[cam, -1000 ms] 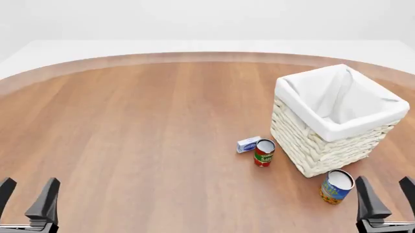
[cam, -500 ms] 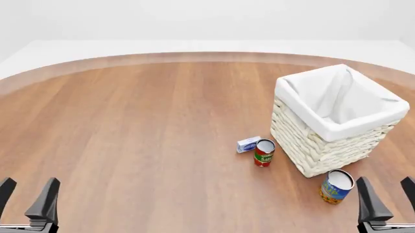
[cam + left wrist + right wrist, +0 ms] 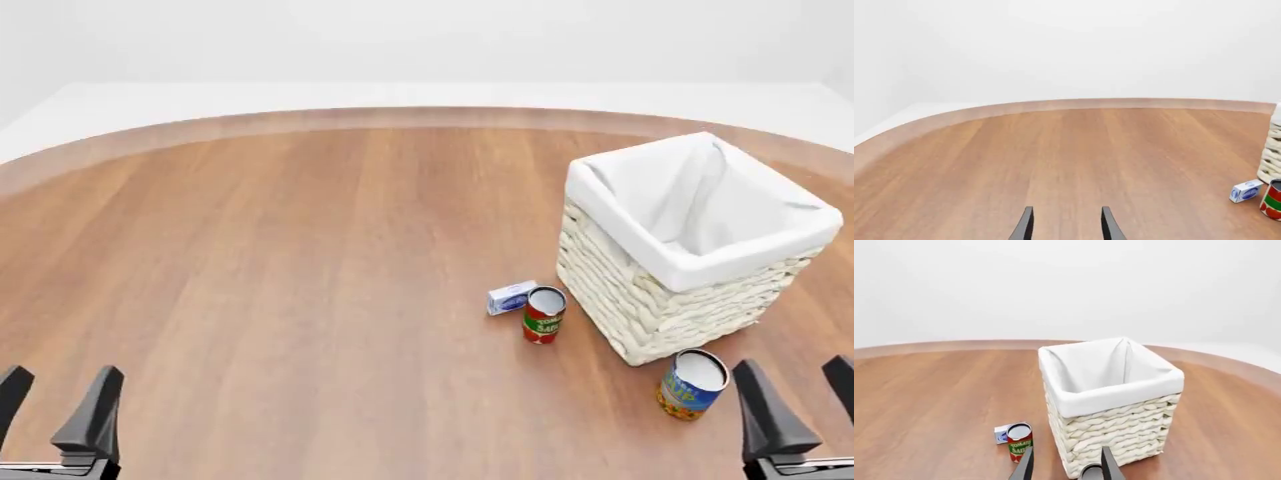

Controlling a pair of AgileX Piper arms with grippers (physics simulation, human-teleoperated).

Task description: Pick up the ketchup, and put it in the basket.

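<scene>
The left gripper (image 3: 56, 408) and right gripper (image 3: 798, 398) sit at the near table edge, jaws spread apart, gripping nothing. The basket (image 3: 694, 262) stands upright at right. The ketchup is visible in the front view.

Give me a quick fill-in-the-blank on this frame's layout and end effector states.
1. The ketchup stands on the table, closest to the ___ end effector.
2. The small blue-and-white box lies beside the red-and-green ___.
3. The basket has a cloth lining coloured ___.
4. The left end effector is ___, holding nothing.
Missing words: right; can; white; open.
</scene>
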